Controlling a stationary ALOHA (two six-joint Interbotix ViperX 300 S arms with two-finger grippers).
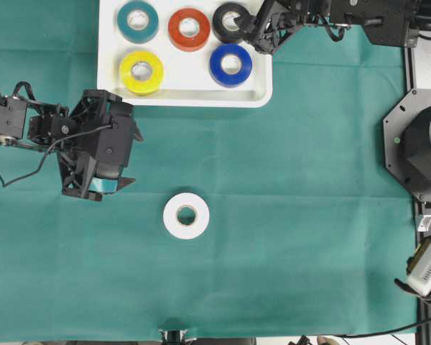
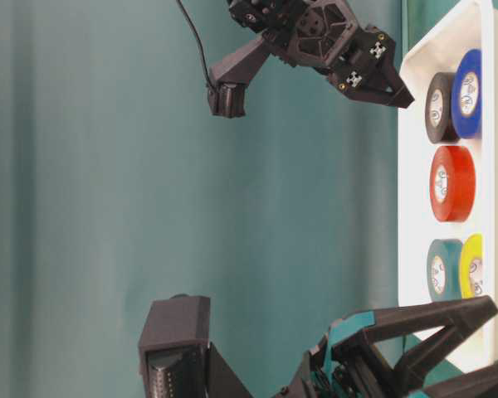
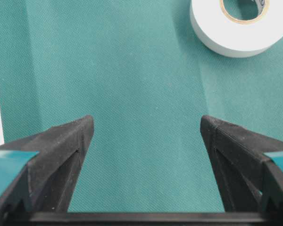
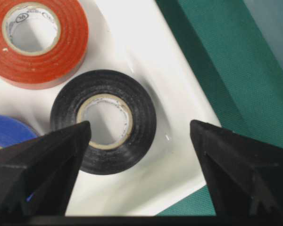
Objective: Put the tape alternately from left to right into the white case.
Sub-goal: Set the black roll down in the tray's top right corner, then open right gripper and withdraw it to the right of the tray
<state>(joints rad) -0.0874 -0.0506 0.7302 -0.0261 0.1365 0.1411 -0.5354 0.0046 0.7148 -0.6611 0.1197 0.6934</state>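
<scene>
White case (image 1: 262,97): set at the top of the overhead view on the green cloth, long side running left to right; five rolls are held inside it.
Teal roll (image 1: 137,21): flat in the case, back row, far left, core hole facing up.
Red roll (image 1: 189,29): flat in the back row, between the teal and black rolls, core up.
Black roll (image 4: 104,121): flat in the back right corner of the case, core up; seen in the right wrist view between the two fingers, with one finger overlapping its edge; whether it is touched cannot be told.
Yellow roll (image 1: 141,72): flat in the front row, below the teal roll, core up.
Blue roll (image 1: 230,65): flat in the front row, just below the black roll, core up.
White roll (image 1: 186,215): flat on the cloth outside the case, well apart from it, core up.
Right gripper (image 1: 253,29): placed over the case's right end at the black roll, jaws spread wide, nothing gripped.
Left gripper (image 1: 126,154): held over bare cloth left of the white roll, jaws spread wide and empty; the white roll is seen ahead of it, to the upper right, in the left wrist view.
Green cloth (image 1: 309,215): spread over the table.
Surroundings: a black arm base (image 1: 416,144) stands at the right edge, clear of the rolls.
</scene>
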